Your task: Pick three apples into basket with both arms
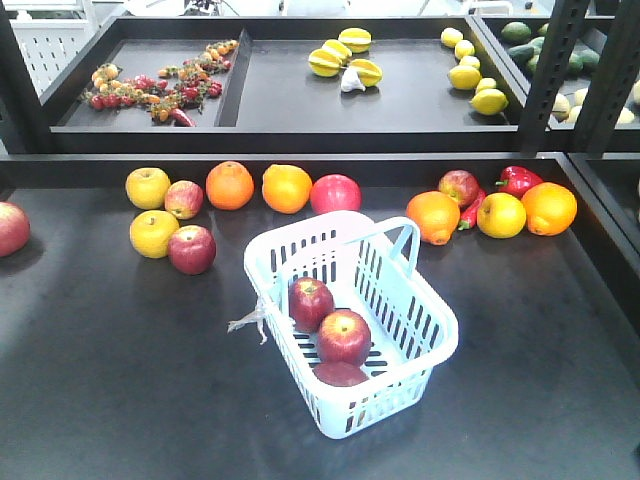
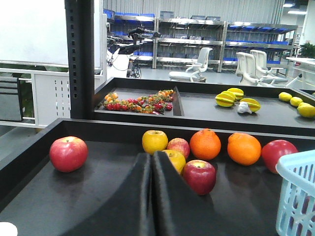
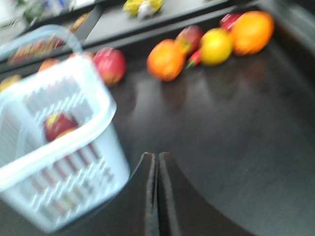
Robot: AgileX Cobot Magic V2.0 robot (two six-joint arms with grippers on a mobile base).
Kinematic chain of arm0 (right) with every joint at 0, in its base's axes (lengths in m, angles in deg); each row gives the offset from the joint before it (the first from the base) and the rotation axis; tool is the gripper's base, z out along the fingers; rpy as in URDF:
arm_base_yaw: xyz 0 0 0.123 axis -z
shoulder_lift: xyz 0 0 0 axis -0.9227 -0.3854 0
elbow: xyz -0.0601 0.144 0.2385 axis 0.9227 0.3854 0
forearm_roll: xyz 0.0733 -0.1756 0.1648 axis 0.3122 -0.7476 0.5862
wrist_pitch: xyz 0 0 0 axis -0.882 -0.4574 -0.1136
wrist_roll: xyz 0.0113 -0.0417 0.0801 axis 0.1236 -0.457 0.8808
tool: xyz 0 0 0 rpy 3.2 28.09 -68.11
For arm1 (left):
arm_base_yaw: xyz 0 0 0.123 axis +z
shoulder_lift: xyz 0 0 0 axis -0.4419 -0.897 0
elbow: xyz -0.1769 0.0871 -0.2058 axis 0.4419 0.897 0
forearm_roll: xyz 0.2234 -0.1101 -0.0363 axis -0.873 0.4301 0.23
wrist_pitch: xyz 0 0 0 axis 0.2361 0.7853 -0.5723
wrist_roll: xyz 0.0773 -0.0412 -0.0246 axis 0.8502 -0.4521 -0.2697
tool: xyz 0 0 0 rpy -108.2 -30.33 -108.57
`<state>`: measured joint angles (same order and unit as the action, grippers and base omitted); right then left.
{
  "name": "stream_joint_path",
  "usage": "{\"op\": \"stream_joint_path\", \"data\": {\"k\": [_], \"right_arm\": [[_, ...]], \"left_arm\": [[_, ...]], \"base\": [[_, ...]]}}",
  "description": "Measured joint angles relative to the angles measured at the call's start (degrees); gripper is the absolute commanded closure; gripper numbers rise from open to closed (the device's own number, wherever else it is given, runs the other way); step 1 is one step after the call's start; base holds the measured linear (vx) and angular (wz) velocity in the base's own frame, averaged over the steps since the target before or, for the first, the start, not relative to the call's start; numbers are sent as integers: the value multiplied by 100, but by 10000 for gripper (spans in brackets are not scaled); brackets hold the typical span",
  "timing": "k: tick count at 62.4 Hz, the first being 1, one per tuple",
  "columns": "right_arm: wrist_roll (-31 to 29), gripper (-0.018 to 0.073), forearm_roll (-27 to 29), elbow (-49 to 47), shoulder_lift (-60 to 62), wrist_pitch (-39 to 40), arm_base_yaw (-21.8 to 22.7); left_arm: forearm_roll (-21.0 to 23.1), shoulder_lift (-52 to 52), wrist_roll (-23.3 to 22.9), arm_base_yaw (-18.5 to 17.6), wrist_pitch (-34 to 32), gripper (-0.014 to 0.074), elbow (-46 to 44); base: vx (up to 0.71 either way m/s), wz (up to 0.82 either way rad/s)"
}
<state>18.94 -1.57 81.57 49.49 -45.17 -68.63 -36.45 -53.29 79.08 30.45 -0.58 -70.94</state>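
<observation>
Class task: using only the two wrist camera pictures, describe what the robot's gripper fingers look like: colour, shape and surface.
Left gripper and right gripper look alike: two matte black fingers each, wide at the base and curving in to narrow tips. The surfaces are smooth and plain, with no visible markings. No cables or arm links appear in either wrist view.

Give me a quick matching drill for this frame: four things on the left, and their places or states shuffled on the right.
Things:
1. three apples
2. basket
3. left gripper
4. red pepper

Places or states:
A. shut, holding nothing
B. at the back of the table, behind a yellow fruit
C. inside the basket
D. on the dark table, handle standing up

Pairs: 1-C, 2-D, 3-A, 4-B
</observation>
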Motion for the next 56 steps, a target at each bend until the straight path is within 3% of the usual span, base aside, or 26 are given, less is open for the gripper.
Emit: {"op": "stream_joint_path", "data": {"k": [21,56], "right_arm": [[242,561,-1182,0,14,1254,154],[255,561,-1304,0,14,1645,154]], "left_arm": [[0,0,0,0,0,603,0],[0,0,0,0,0,603,0]], "base": [[0,0],[0,0]]}}
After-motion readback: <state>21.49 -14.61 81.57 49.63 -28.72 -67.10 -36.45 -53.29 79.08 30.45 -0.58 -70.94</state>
